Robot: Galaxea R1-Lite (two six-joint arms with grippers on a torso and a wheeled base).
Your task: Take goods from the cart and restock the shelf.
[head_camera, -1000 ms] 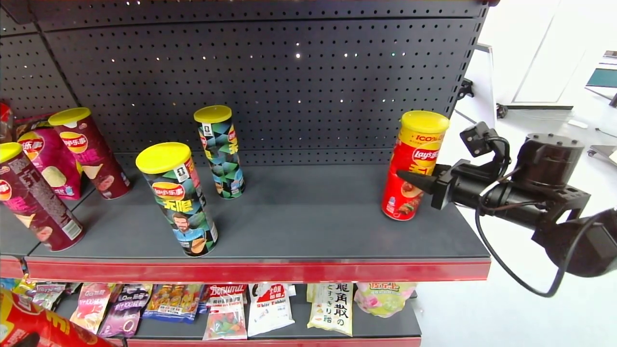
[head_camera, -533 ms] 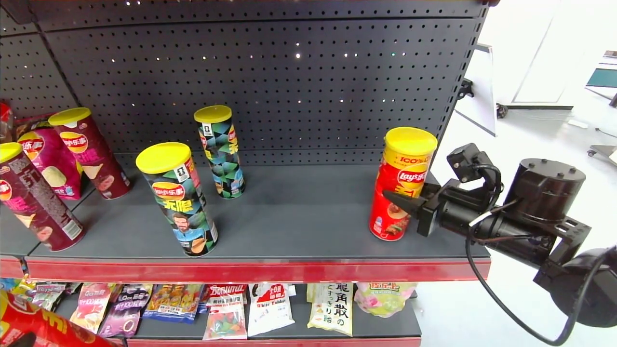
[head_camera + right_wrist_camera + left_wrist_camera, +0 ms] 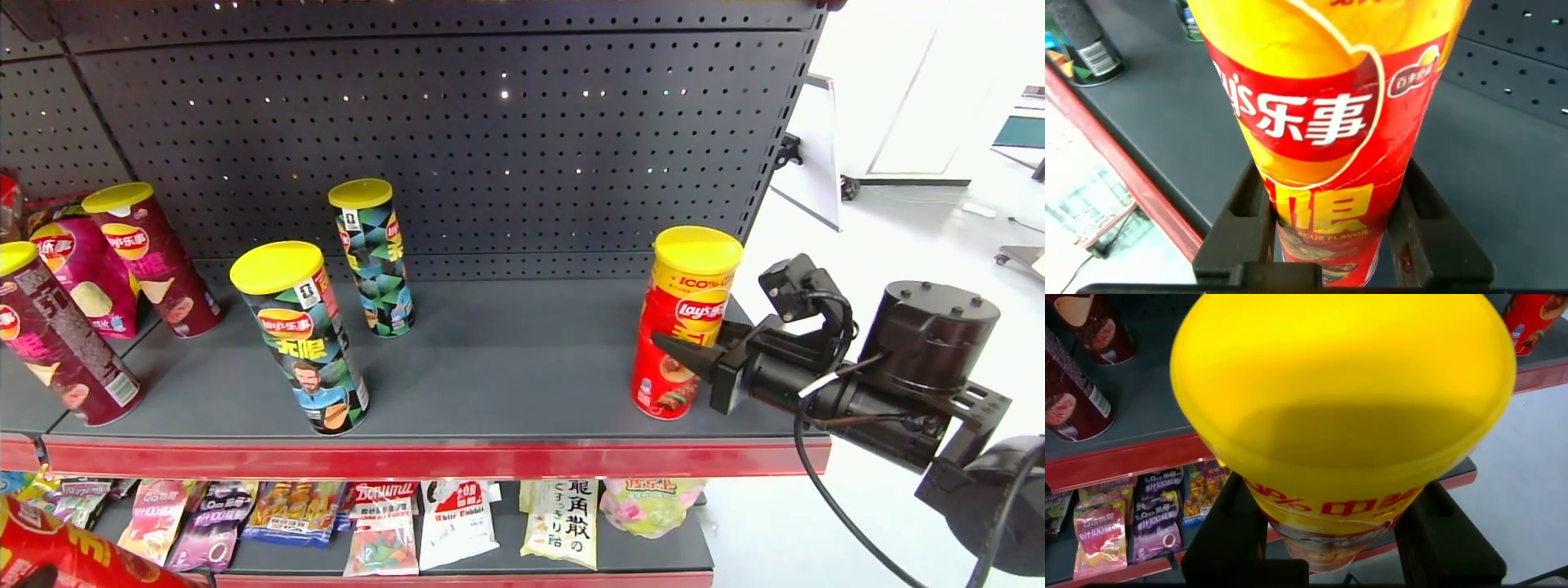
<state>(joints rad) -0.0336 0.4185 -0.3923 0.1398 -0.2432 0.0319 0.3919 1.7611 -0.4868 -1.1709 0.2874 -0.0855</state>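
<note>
A red chip can (image 3: 684, 327) with a yellow lid stands near the right front of the grey shelf (image 3: 506, 367), leaning slightly. My right gripper (image 3: 694, 359) is shut on its lower half from the right. The right wrist view has the same can (image 3: 1323, 122) between the black fingers (image 3: 1249, 224) of my right gripper (image 3: 1331, 237). My left gripper (image 3: 1335, 547) is shut on a second red can (image 3: 1343, 392), whose yellow lid faces the camera. That can (image 3: 65, 559) shows at the bottom left corner of the head view, below the shelf.
Two dark patterned cans (image 3: 302, 335) (image 3: 373, 257) stand mid-shelf and two maroon cans (image 3: 151, 257) (image 3: 57, 343) at the left. Bare shelf lies between the patterned cans and the red can. The red front lip (image 3: 441, 459) runs along the edge, with snack bags (image 3: 457, 523) on the lower shelf.
My right gripper has brought the red can down and toward the shelf's front edge, a little to the left. The other cans have not moved.
</note>
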